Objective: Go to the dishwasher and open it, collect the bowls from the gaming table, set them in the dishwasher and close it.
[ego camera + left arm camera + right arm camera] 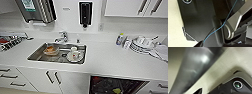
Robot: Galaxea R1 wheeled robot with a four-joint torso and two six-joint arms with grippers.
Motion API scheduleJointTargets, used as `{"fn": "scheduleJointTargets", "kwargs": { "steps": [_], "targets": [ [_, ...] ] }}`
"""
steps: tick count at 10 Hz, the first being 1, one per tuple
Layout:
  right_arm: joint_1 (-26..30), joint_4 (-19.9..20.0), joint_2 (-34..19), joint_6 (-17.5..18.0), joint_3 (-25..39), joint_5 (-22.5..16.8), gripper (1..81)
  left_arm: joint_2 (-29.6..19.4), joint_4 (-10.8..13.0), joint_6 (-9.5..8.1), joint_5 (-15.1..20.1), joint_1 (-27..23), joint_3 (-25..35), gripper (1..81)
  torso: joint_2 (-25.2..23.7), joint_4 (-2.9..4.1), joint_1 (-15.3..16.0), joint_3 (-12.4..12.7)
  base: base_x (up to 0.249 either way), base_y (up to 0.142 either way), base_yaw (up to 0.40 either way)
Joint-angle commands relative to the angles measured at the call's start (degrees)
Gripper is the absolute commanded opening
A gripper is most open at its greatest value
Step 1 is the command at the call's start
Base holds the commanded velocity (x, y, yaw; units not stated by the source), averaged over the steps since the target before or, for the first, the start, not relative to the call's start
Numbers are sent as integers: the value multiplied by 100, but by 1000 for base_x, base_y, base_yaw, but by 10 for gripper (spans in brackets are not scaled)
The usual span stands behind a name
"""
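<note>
White kitchen surface (pixel 105 60) ran wall to wall in the head view, w/ a steel sink (pixel 37 55) sunk into it below a tap (pixel 63 37). Sink held a clear container w/ something orange inside (pixel 51 50) and a mug on a plate (pixel 74 54), prob. parked there for washing. Stacked plates (pixel 141 45) and a bottle (pixel 120 39) sat by the wall at one end of the surface, likely drying or waiting. A dark dispenser (pixel 85 13) hung on the wall above the tap.

Below the surface's front edge, the dishwasher (pixel 117 85) stood open, its dark interior exposed; a yellow-green shape inside (pixel 116 90) may have been one of the bowls, though too blurred to be sure. White cabinet doors w/ dark bar handles (pixel 53 77) flanked it. Open state suggested loading was under way or done, w/ closing yet to come.

Neither claw could be placed relative to the dishwasher: left wrist view gave robot body parts, a thin blue cable (pixel 220 27) and pale floor; right wrist view gave a blurred dark form over a pale panel. Whether either claw was spread or pressed together could not be told.
</note>
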Motion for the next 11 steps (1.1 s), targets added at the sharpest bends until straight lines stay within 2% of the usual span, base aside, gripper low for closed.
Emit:
{"fn": "scheduleJointTargets", "kwargs": {
  "steps": [1,3,8,11],
  "targets": [
    [351,333,-854,327,707,742,811,-63,-23,21,234,-28,5,811,0,0,0,0,0,0,0],
    [517,325,-1021,362,1066,856,811,-106,-23,12,234,-28,5,811,0,0,0,0,0,0,0],
    [1018,254,-1188,319,1751,856,811,-133,-23,12,233,-11,5,811,0,0,0,-2,0,0,0],
    [870,149,-1074,310,1735,865,811,-106,-23,12,225,-2,5,811,0,0,2,-2,0,0,0]
  ]
}}
